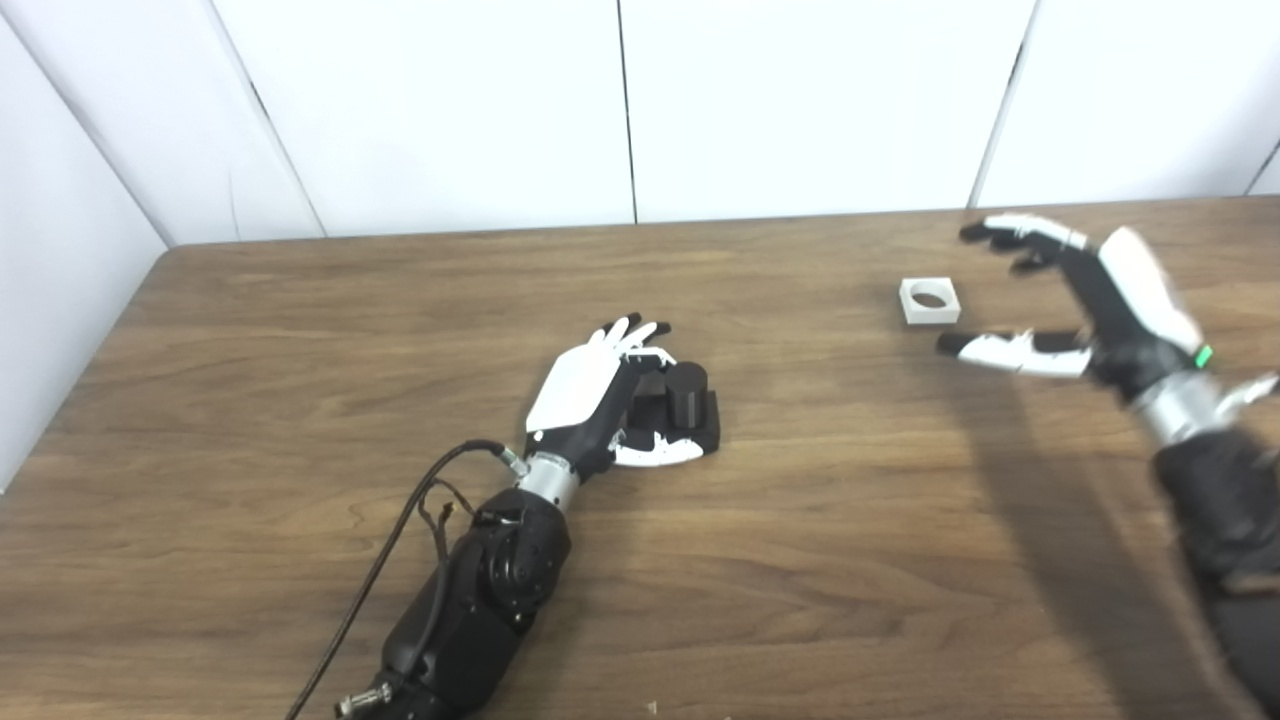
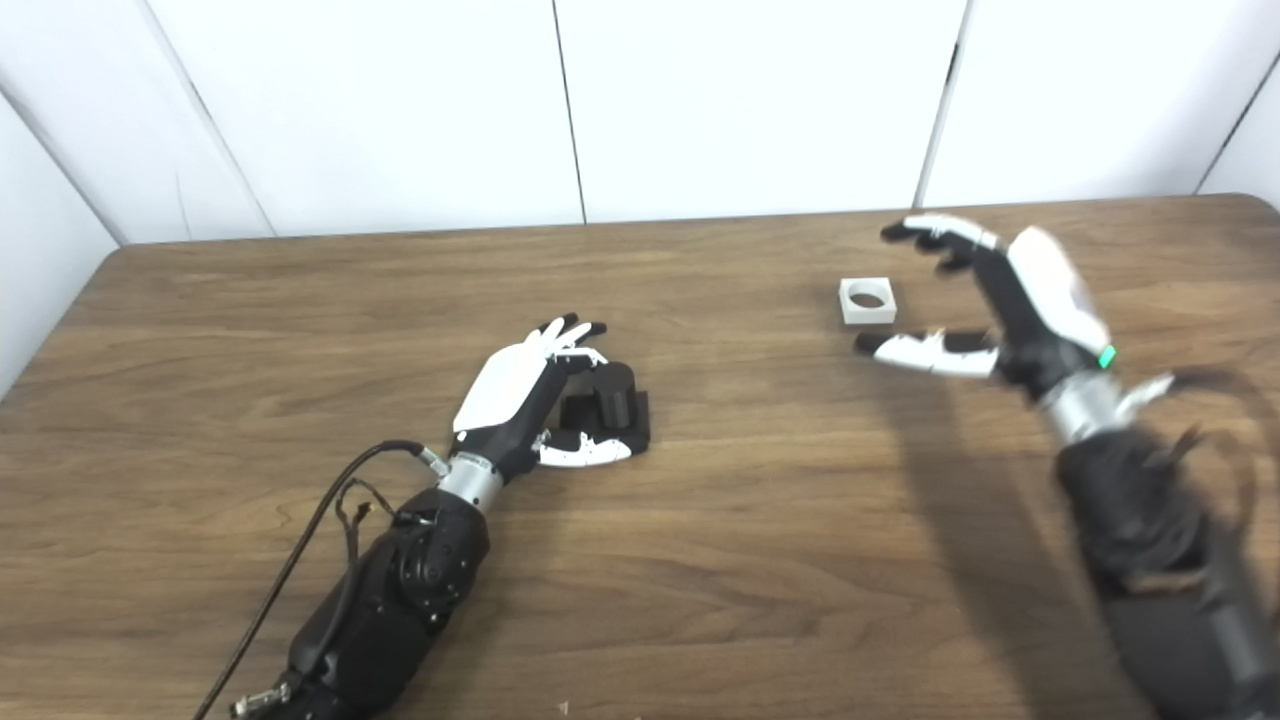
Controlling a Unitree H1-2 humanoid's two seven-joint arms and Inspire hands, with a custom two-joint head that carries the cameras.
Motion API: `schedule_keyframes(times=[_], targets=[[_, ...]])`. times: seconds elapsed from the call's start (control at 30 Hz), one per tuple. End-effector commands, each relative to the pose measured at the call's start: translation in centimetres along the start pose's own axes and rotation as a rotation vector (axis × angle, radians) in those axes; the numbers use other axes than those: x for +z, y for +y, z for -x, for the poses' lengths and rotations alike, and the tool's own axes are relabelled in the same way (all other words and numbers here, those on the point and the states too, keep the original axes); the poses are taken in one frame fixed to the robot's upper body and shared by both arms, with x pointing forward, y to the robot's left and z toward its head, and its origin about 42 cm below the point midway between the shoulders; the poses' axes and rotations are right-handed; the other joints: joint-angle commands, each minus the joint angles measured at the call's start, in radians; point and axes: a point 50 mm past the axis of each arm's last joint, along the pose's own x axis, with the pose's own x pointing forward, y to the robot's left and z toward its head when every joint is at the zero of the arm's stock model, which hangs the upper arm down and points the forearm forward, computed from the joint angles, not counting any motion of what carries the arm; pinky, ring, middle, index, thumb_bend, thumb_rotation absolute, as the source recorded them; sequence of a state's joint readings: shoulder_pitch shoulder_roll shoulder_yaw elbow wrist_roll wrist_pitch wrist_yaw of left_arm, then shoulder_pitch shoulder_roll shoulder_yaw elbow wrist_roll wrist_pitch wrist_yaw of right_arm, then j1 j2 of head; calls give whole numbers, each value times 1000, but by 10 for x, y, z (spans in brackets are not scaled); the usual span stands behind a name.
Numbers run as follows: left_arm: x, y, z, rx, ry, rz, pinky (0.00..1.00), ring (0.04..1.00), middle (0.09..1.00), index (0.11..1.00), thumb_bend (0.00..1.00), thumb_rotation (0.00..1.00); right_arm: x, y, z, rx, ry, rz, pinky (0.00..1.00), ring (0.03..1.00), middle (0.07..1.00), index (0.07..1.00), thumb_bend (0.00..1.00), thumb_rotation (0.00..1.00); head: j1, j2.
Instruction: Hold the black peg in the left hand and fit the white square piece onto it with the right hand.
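Resting mid-frame, left hand (image 1: 600, 400) is curled around black peg (image 1: 686, 398); right hand (image 1: 1085, 300), fingers spread, is held beside white square piece (image 1: 930, 301) at upper right.

Wood-grain table (image 1: 300, 420); matt black peg (image 1: 686, 392)

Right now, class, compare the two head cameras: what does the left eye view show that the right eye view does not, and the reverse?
Left eye view only: more of the left-side wall beside the table.
Right eye view only: the table's rounded far right corner.
Both: the left hand around the black peg, the right hand open beside the white square piece, not touching it.
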State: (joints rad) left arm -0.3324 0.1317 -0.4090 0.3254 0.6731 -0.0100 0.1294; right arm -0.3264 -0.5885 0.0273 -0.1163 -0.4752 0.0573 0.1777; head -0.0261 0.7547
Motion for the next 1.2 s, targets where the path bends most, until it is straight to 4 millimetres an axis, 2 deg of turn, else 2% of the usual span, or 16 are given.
schedule_keyframes(times=[0.0,0.1,0.23,0.33,0.37,0.43,0.6,0.87,1.17], targets=[[-29,-31,25,-94,108,-11,1000,1000,936,565,900,334,5,-42,-24,7,-50,136,671,851,884,776,817,316,-9,0],[-29,-33,27,-95,111,-7,1000,1000,935,567,902,337,2,-63,-38,56,-57,229,690,869,889,775,827,299,-49,-5],[-33,-34,31,-97,114,3,1000,1000,934,569,904,323,2,-69,-51,88,-52,277,720,884,897,775,818,253,-111,-24],[-36,-31,32,-103,118,-2,1000,1000,935,571,903,334,5,-66,-59,111,-48,305,743,883,891,773,812,246,-140,-17],[-37,-31,33,-105,119,-6,1000,1000,934,572,903,342,5,-65,-62,118,-50,314,718,872,880,765,825,267,-141,-17],[-38,-30,32,-108,124,-9,1000,1000,934,574,904,349,6,-61,-68,130,-51,322,695,861,868,755,841,286,-142,-17],[-37,-29,31,-105,121,-2,1000,1000,934,569,904,319,5,-53,-78,168,-56,343,726,864,880,766,821,305,-139,-19],[-37,-27,30,-97,123,-1,1000,1000,932,568,910,330,2,-47,-94,251,-19,373,724,866,890,785,826,279,-128,-21],[-39,-27,32,-91,131,7,1000,1000,934,567,910,309,0,-32,-111,289,-10,424,734,863,891,799,837,330,-120,-26]])
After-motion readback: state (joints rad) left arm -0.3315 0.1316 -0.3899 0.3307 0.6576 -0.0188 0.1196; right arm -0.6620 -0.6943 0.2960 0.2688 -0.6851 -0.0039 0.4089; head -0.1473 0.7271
